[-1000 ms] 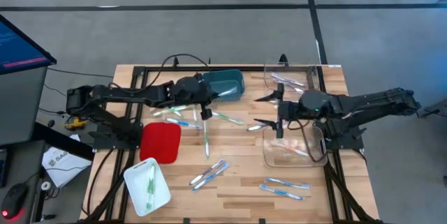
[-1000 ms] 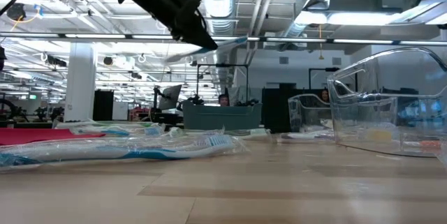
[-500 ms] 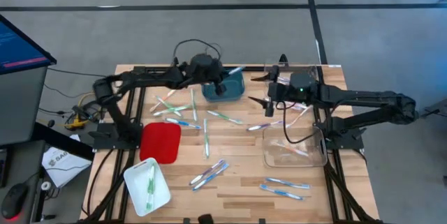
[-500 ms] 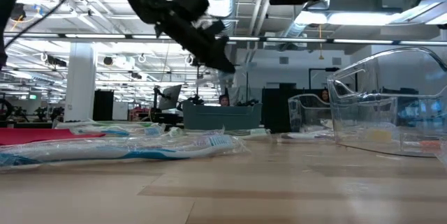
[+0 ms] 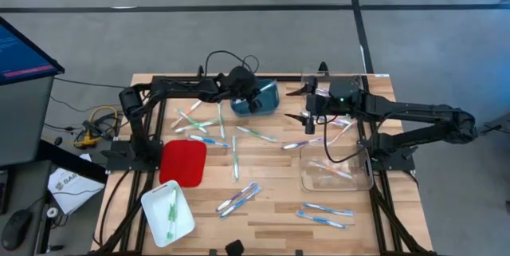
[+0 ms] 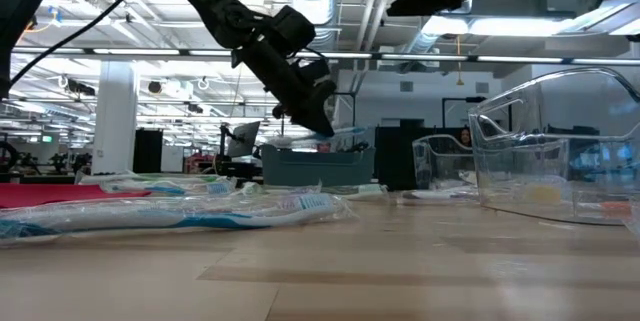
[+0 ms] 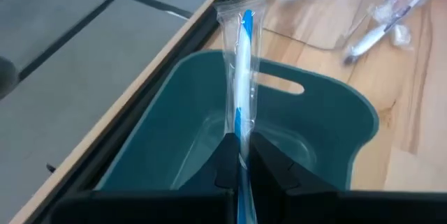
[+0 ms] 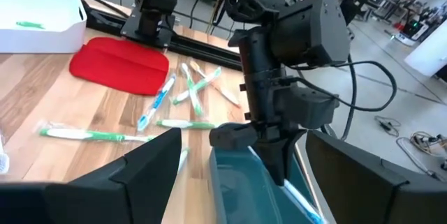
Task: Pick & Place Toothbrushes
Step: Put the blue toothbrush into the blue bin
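Blue toothbrush [image 7: 242, 77] clamped in left gripper [image 7: 241, 160] directly above teal bin [image 7: 328, 137] at table's far side, long axis pointing ahead of fingers; right gripper [image 5: 305, 103] spread, empty, nearby.

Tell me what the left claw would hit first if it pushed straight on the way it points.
Likely the teal bin's inside: the left claw, shut on a wrapped blue toothbrush, points down into it. Depth is uncertain.
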Available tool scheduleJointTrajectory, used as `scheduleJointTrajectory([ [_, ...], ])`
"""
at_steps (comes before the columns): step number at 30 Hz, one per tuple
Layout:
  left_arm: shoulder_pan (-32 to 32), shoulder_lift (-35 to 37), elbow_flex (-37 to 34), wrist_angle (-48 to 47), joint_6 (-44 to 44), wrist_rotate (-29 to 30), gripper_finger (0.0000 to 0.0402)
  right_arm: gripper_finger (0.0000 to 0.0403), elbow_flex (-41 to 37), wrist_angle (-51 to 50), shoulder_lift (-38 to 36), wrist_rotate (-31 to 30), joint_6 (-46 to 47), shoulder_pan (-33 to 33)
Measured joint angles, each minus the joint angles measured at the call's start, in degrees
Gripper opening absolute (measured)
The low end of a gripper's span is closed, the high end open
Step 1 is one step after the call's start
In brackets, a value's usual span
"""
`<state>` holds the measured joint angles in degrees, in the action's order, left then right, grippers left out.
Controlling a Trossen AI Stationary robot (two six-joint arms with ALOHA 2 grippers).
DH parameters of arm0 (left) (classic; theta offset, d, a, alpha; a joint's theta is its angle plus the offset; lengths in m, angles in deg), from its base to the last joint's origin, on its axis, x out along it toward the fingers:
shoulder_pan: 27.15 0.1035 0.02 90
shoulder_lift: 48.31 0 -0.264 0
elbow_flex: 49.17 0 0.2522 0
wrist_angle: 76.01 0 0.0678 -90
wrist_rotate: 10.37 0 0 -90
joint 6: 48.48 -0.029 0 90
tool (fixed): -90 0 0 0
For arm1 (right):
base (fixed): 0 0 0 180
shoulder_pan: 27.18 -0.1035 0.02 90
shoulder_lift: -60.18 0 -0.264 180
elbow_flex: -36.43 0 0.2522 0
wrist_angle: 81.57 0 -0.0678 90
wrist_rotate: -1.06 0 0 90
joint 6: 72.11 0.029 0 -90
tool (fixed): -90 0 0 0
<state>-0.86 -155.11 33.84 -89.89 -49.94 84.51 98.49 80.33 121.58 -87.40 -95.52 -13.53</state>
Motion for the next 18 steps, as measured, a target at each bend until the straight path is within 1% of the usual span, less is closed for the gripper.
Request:
scheduleJointTrajectory([
  [18,0.53,-0.07,0.00,-1.42,0.27,-0.26,0.0006,0.0302,0.01,0.04,0.00,-0.01,0.95,0.02],
])
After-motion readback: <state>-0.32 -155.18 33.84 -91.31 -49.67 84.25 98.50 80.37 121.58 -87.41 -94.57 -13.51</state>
